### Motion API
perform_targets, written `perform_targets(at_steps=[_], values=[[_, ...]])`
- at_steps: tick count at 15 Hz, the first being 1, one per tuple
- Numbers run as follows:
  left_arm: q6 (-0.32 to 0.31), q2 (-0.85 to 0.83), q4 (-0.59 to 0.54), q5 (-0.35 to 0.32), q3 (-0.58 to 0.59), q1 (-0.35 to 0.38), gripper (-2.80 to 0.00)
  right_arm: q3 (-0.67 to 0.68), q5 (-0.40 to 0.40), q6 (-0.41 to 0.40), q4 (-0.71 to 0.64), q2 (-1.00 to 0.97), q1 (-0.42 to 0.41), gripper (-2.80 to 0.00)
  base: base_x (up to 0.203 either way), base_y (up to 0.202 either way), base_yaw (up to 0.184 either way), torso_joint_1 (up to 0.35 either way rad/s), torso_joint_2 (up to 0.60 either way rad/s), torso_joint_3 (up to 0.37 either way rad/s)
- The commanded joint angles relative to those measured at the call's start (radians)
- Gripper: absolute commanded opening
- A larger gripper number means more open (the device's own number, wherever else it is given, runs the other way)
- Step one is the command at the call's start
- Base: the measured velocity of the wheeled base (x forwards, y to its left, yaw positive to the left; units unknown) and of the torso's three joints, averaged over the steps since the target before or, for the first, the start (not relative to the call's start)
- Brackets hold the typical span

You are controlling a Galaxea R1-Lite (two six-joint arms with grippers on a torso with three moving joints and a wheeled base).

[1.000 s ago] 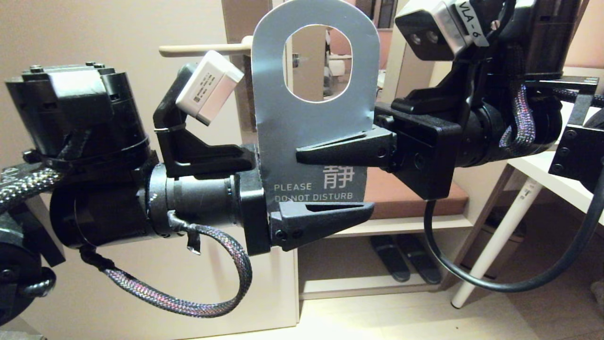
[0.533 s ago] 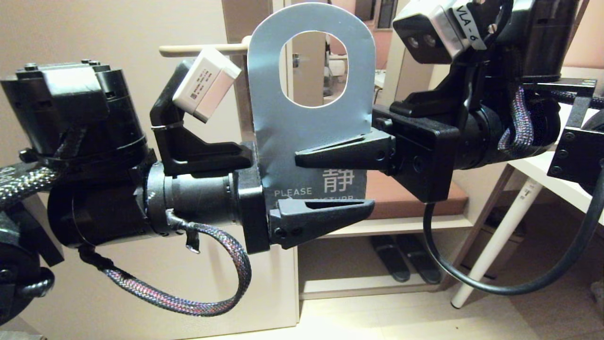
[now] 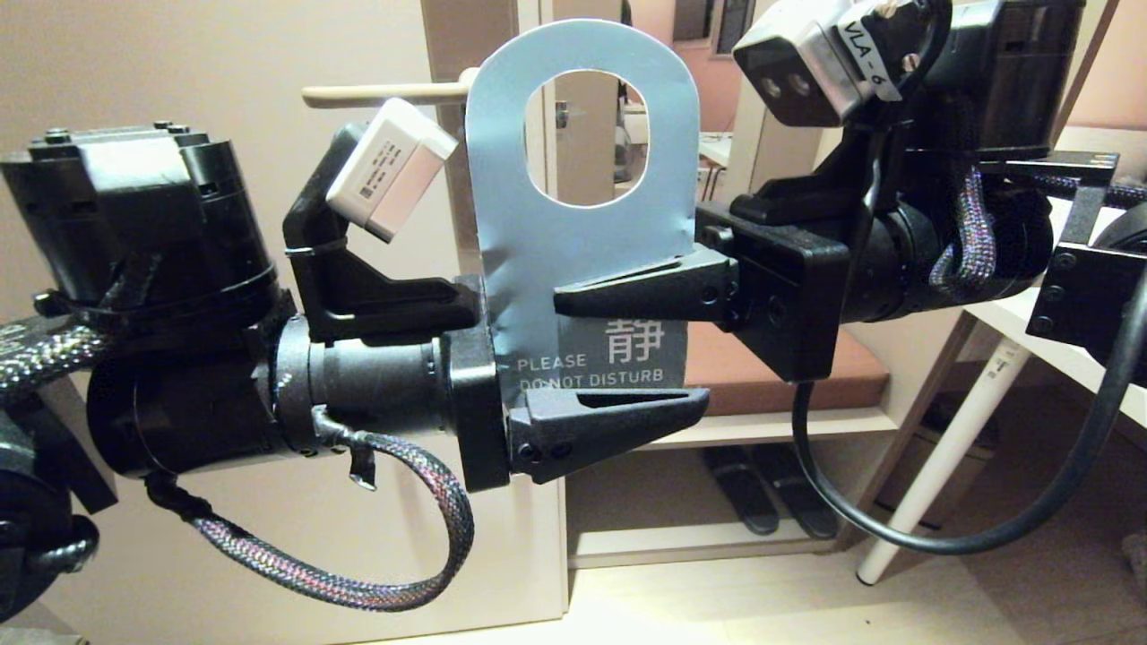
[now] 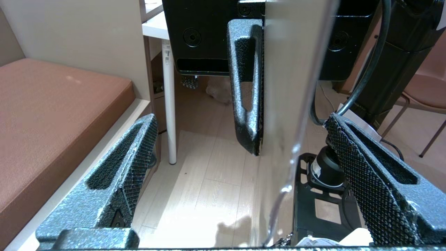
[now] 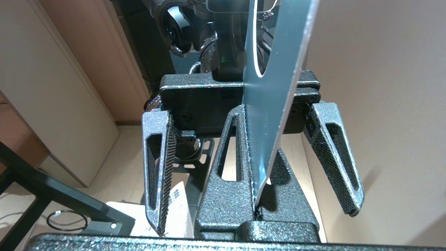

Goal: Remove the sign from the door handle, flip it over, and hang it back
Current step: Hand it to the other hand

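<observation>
Now one sign [image 3: 573,242], pinched by right end effector [image 3: 573,291]; left end effector [image 3: 627,358] gapes.

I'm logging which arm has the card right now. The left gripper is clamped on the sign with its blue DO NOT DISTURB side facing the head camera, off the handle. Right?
Not quite: the right gripper is the one clamped on the sign. The left gripper stands open around its lower end, as the left wrist view shows. The blue side does face the head camera, and the sign is off the door handle.
</observation>
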State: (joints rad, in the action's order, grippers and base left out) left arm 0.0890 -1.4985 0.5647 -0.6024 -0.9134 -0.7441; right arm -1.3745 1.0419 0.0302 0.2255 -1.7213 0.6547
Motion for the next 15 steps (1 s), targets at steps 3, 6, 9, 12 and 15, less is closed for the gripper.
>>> perform_targets(at_steps=[3,6,9,12,15], values=[[-0.005,0.0,0.004,-0.002,0.005,0.0,0.0,-0.003,0.007,0.0,0.001,-0.001,0.0,-2.8,0.0,0.0,0.0,0.0,0.0,0.0],[-0.006,0.001,0.004,-0.003,0.005,0.0,0.0,-0.006,0.007,0.0,0.001,-0.001,0.0,-2.8,0.0,0.0,0.0,0.0,0.0,0.0],[-0.017,-0.005,0.012,-0.002,0.005,0.0,-2.8,-0.006,0.007,0.0,0.001,-0.001,0.0,-2.8,0.0,0.0,0.0,0.0,0.0,0.0],[-0.015,-0.002,0.012,-0.002,0.005,0.0,-2.8,-0.006,0.007,0.0,0.001,0.0,0.0,-2.8,0.0,0.0,0.0,0.0,0.0,0.0],[-0.017,0.0,0.012,-0.003,0.005,0.0,-2.8,-0.006,0.007,0.0,0.001,0.0,0.0,-2.8,0.0,0.0,0.0,0.0,0.0,0.0]])
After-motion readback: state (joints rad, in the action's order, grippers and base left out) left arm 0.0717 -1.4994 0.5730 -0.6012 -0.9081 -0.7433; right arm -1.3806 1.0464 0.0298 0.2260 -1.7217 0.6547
